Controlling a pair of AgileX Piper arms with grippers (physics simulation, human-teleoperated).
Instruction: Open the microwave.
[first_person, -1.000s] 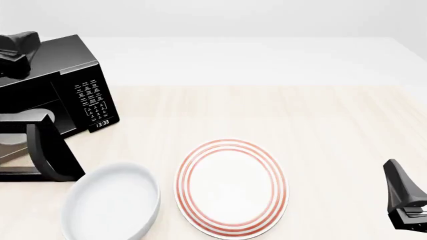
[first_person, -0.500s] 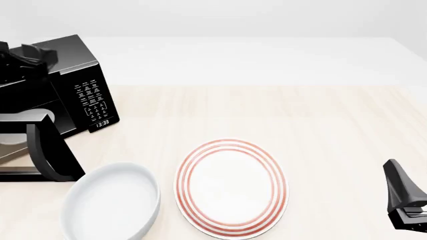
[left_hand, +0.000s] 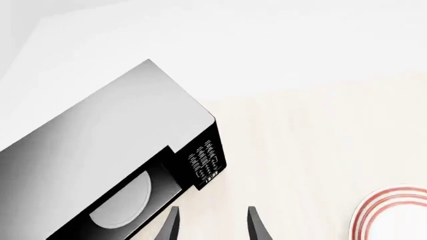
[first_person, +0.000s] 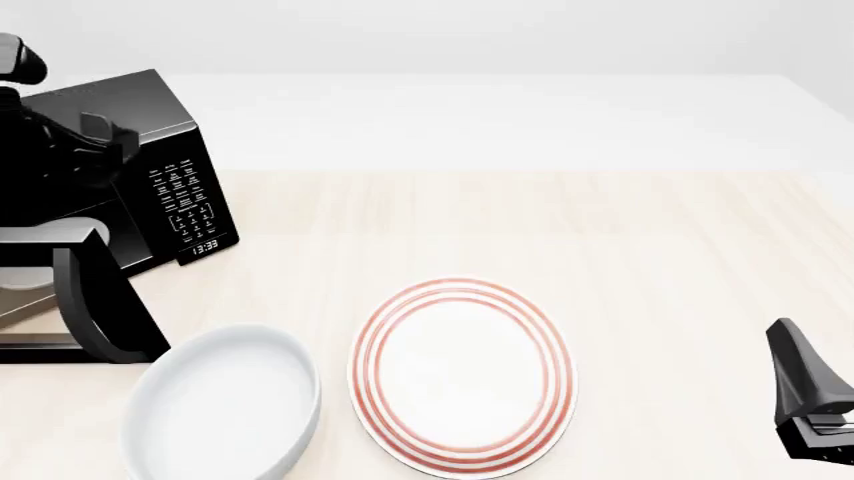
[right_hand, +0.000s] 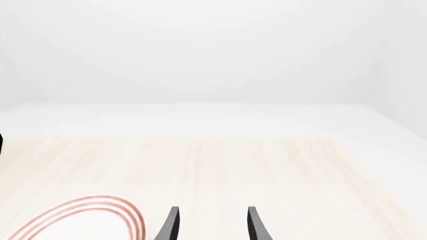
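The microwave (first_person: 167, 150) is a glossy black box at the table's far left, with a white-lettered keypad (first_person: 184, 205) and a clock. Its door (first_person: 100, 300) stands swung out toward the camera, and the white turntable (left_hand: 123, 200) shows inside the cavity. My left gripper (first_person: 107, 135) hovers above the microwave's top, near its front edge. In the left wrist view its fingers (left_hand: 172, 227) are spread with nothing between them. Low at the front right, far from the microwave, my right gripper (first_person: 807, 400) is also open and holds nothing.
A white bowl (first_person: 220, 405) sits in front of the open door. A plate with red rings (first_person: 463, 375) lies just right of the bowl. Pale wooden tabletop (first_person: 667, 260) stretches to the right and back.
My left arm has moved right and down across the microwave's top. The door, bowl, plate and right arm have not moved.
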